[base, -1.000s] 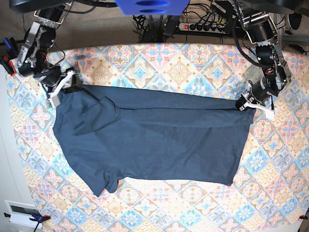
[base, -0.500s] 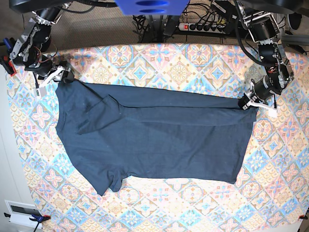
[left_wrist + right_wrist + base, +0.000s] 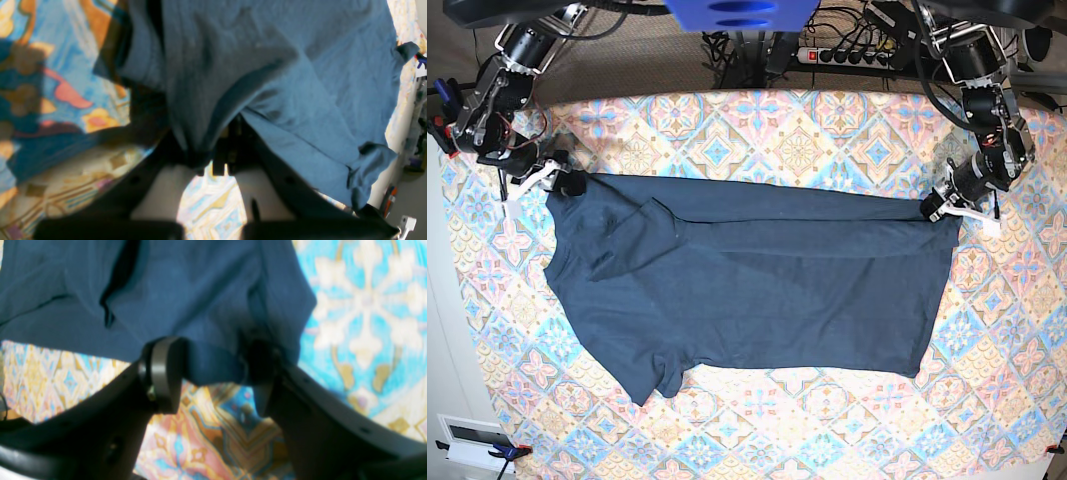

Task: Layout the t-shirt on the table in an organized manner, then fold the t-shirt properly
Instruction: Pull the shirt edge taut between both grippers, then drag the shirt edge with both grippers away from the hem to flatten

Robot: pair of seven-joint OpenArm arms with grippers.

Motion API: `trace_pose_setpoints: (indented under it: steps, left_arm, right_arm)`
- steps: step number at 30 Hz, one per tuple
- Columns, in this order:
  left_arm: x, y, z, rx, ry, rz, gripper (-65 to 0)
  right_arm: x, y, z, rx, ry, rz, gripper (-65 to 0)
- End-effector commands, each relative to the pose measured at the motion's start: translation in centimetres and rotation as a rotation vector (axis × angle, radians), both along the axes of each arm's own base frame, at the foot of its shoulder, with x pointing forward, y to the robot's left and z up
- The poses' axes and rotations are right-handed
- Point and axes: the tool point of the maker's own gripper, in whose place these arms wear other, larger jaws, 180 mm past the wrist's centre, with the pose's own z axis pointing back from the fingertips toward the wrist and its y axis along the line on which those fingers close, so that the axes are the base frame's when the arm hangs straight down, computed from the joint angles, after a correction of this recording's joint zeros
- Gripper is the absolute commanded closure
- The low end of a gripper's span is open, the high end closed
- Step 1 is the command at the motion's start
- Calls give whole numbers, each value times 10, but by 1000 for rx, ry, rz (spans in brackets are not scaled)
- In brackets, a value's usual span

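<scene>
The dark navy t-shirt [image 3: 747,290] lies spread across the patterned table [image 3: 827,130], with one sleeve folded over near its upper left. My left gripper [image 3: 945,207] is at the shirt's far right corner, shut on a pinch of cloth [image 3: 300,83]; in the left wrist view the fabric bunches between its tips [image 3: 208,165]. My right gripper [image 3: 539,180] is at the shirt's upper left corner. In the right wrist view its jaws [image 3: 213,368] stand wide apart, and the shirt's edge [image 3: 200,290] lies loose between the fingers [image 3: 161,373].
A power strip [image 3: 847,55] and cables sit behind the table's far edge. A white box [image 3: 472,440] is off the near left corner. Bare patterned cloth [image 3: 847,430] surrounds the shirt in front and at the right.
My right gripper opened wider and came down at the shirt's upper left corner. The top edge now lies straighter. The left gripper kept its hold, barely moving.
</scene>
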Motion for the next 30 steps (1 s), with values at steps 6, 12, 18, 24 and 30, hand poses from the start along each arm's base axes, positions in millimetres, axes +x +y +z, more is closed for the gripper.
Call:
trace_pose_setpoints:
  steps: [6,12,18,24,30]
  left_arm:
    - [2,7,8,15,-26,1,0]
    - [-5,2,28,72,-71,-39,0]
    - [-23,14,39,160,-64,-82,0]
    - [-50,29,28,203,6,-95,0]
    - [-70,47,25,220,43,-55,0]
  right_arm:
    - [17,-10,11,-31,-31,-8,-131]
    - [8,-9,8,-33,-15,-2,-9]
    - [-18,-10,8,-85,12,23,-7]
    - [-40,-11,14,-146,23,57,-7]
    - [-51,-10,20,-184,28,85,-7]
